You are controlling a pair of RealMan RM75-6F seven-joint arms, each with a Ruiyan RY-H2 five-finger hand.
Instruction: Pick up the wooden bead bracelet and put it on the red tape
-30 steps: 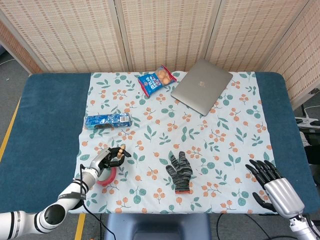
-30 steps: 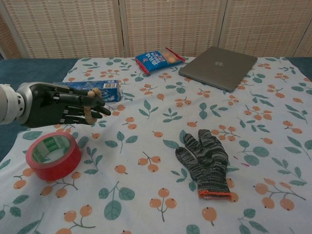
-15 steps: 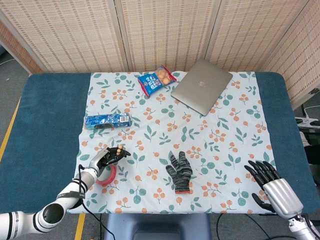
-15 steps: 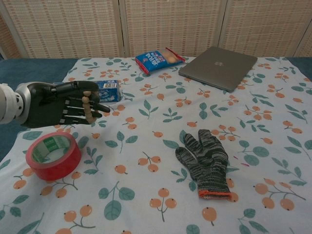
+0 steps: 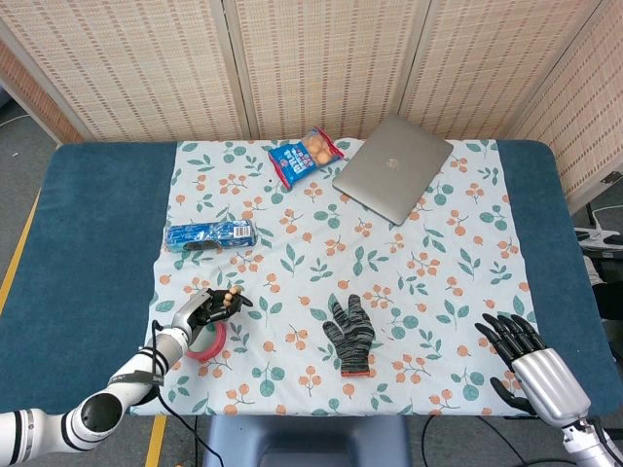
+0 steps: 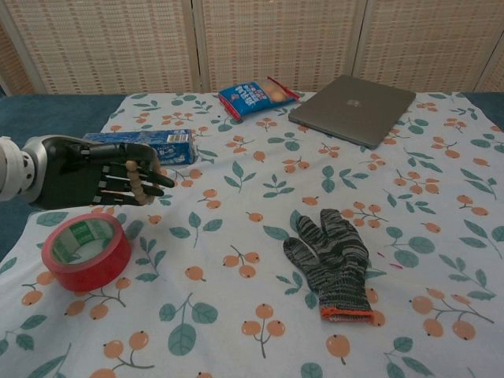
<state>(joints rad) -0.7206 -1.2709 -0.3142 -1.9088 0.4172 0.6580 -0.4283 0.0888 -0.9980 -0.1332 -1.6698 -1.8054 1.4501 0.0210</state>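
My left hand [image 6: 90, 173] fingers [image 6: 150, 175] pinch the wooden bead bracelet [image 6: 138, 183], hanging; red tape [image 6: 85, 250] lies at their 7 o'clock, near; right hand [image 5: 531, 365] spread, well apart.

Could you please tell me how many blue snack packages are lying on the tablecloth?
2. A red-edged snack bag lies at the far side beside the laptop; a long blue package lies at the left, beyond the left hand. None seem hidden.
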